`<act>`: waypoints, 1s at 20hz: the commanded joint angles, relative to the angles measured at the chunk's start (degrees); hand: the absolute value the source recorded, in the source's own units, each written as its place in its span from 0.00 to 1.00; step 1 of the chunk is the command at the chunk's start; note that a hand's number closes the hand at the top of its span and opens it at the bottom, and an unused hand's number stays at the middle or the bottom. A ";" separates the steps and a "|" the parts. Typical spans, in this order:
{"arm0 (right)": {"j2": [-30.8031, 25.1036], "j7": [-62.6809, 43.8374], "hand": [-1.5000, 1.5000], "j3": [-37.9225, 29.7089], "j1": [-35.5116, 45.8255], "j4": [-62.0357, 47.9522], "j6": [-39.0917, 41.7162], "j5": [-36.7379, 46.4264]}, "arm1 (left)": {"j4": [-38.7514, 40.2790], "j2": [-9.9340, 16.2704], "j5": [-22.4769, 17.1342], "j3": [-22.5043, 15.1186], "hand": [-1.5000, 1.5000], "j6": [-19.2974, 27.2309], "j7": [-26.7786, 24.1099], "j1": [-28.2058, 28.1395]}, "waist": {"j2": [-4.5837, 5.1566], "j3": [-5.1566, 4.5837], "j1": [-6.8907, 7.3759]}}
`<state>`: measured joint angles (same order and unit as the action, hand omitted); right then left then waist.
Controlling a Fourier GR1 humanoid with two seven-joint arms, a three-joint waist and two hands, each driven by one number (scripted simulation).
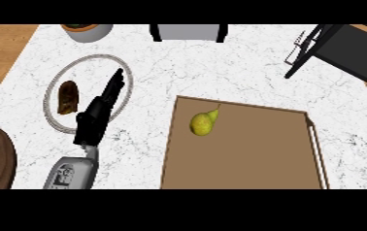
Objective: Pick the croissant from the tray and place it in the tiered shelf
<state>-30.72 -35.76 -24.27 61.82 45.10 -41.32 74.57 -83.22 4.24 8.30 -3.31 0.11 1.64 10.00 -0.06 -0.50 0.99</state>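
Observation:
A brown croissant [67, 97] lies on the left part of a round grey-rimmed tray [93, 57] at the counter's left. My left hand [94, 118] reaches over the tray's right part, fingers [114, 83] straight and open, a short way to the right of the croissant and not touching it. It holds nothing. The brown tiered shelf [251, 152] fills the lower right, and a yellow-green pear [203, 123] sits near its far-left corner. My right hand does not show.
A grey plant pot [87, 31] stands at the back left. A grey box with black sides [189, 32] is at the back centre, a black wire rack [326, 48] at the back right. A dark round wooden edge [4, 157] shows at the far left.

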 commanded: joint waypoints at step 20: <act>-0.99 -10.49 0.00 -2.78 -6.25 3.87 -1.72 -1.12 | -1.58 0.03 0.62 0.30 0.50 -0.39 1.40 0.06 | -0.04 0.51 -0.74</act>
<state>-33.65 -46.17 -26.97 55.57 45.92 -41.76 76.80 -83.16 4.66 8.18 -2.01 -0.46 2.32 10.48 -0.12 -0.09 0.11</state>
